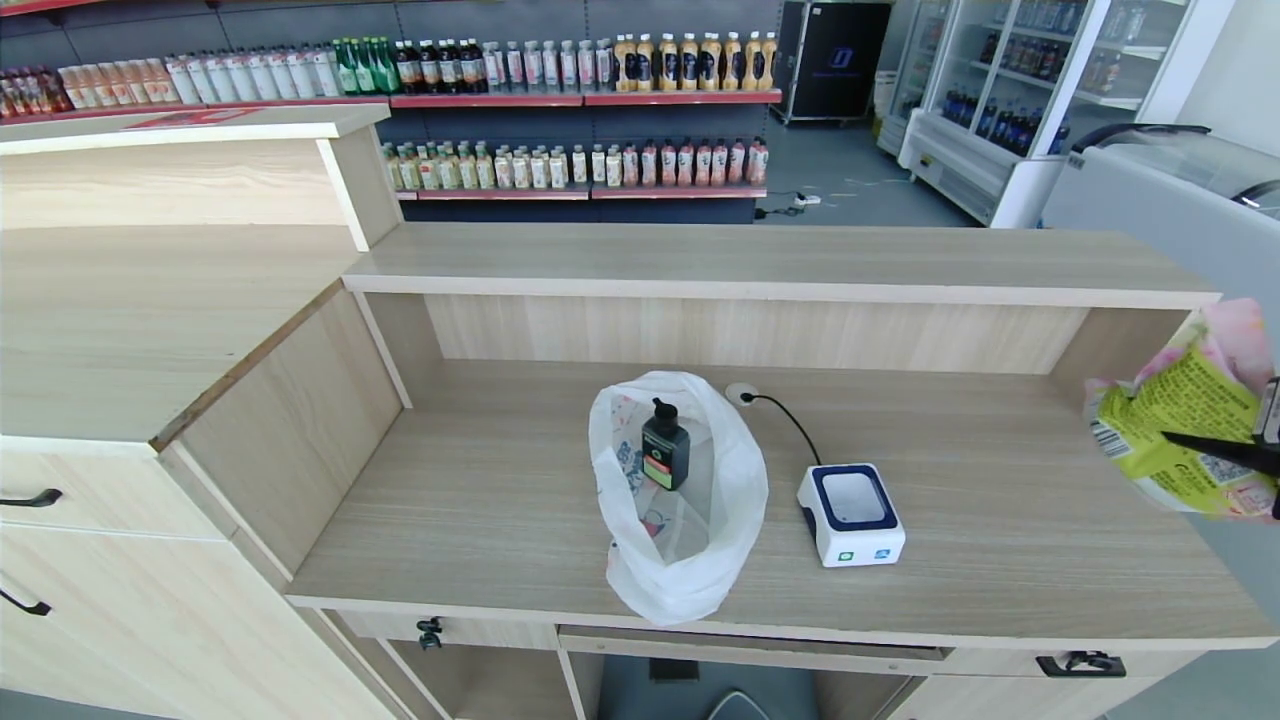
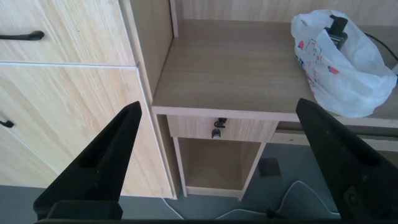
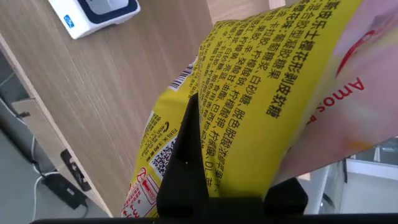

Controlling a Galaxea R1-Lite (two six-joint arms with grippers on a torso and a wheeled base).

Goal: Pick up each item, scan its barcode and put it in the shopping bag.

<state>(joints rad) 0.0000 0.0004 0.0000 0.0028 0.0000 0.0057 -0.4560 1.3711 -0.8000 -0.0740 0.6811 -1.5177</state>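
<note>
packet in hand, scan not yet done

right pincer (image 1: 1215,450) pinches a yellow-green snack packet (image 1: 1170,400) in the air off the right end of the worktop (image 1: 1000,470), well apart from the barcode scanner (image 1: 851,513). left pincer (image 2: 217,106) hangs spread and empty, low by the worktop's left front. shopping bag (image 1: 690,570) lies open just left of the scanner, dark bottle (image 1: 665,448) inside. to scan well: carry the packet over the scanner window, turn its barcode (image 1: 1105,437) toward the glass, hold the film flat.

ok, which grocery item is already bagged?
The dark bottle with black cap, upright inside the white plastic shopping bag; the yellow-green snack packet is clamped in the right gripper.
</note>
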